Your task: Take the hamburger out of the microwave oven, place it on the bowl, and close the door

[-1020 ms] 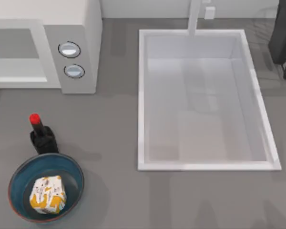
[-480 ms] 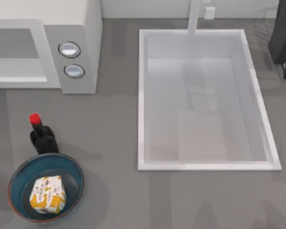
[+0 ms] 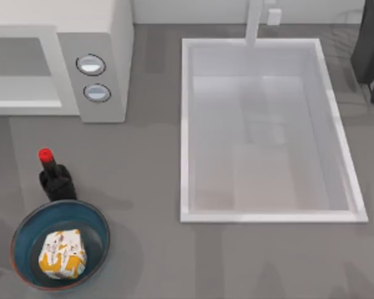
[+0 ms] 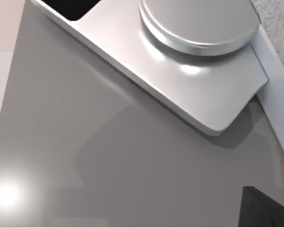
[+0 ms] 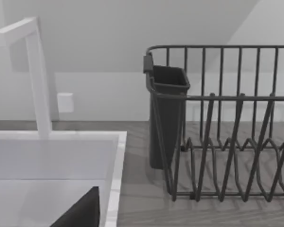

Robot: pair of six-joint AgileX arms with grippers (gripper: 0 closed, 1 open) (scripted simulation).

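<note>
The hamburger [image 3: 62,253], a white parcel with orange patches, lies inside the blue bowl [image 3: 25,227] at the table's front left. At the back left stands the microwave oven [image 3: 106,37], its cavity [image 3: 19,65] showing open beside the two knobs [image 3: 91,64]. In the left wrist view I see a silver appliance with a round metal part on the counter, and the counter's white edge with the speckled floor beyond it. A dark part of my left gripper [image 4: 265,210] shows at that picture's corner. A dark part of my right gripper [image 5: 80,213] hangs over the sink's edge.
A dark bottle [image 3: 55,177] with a red cap stands just behind the bowl. The large white sink [image 3: 186,124] with its tap [image 3: 254,22] takes up the middle and right. A black dish rack [image 3: 371,50] stands at the back right.
Only a faint shadow on the table near the left edge has shifted. The hamburger, bowl and oven have not moved.
</note>
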